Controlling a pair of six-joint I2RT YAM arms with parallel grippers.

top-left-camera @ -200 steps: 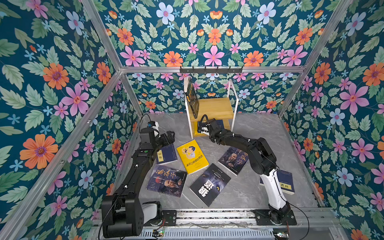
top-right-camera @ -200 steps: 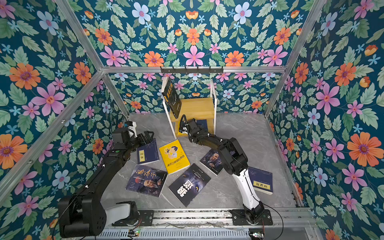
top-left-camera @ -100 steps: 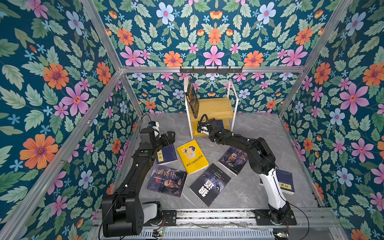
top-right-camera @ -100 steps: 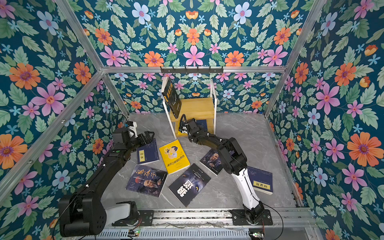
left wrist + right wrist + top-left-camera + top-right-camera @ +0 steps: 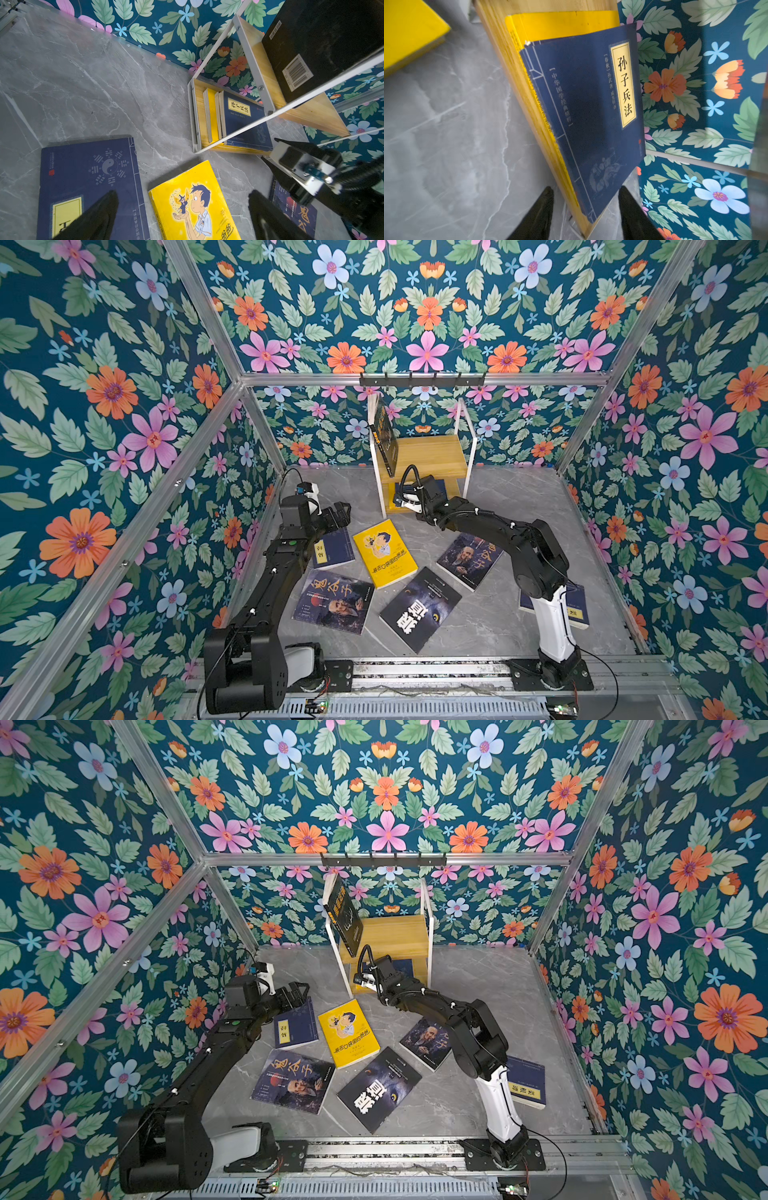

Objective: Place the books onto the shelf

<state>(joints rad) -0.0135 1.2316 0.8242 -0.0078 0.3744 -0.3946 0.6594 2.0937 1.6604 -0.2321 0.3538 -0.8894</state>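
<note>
The shelf [image 5: 430, 450] stands at the back wall, with a black book [image 5: 384, 435] leaning on its upper board. My right gripper [image 5: 585, 189] is open at the lower board's front edge. Its fingers stand apart on either side of the corner of a navy book [image 5: 591, 114], which lies on a yellow one there. My left gripper [image 5: 182, 193] hangs open above the floor, between a navy book [image 5: 87, 182] and the yellow cartoon book [image 5: 193, 205]. Two portrait books [image 5: 334, 601] [image 5: 469, 560] and a black book [image 5: 419, 608] lie flat.
Another navy book [image 5: 525, 1081] lies on the floor at the right, partly behind the right arm's base link. A black hook rail [image 5: 422, 379] runs above the shelf. Floral walls close in three sides, and a metal rail [image 5: 415, 670] runs along the front.
My right gripper's jaws have opened off the navy book, which now rests on the lower board. The left arm has not moved.
</note>
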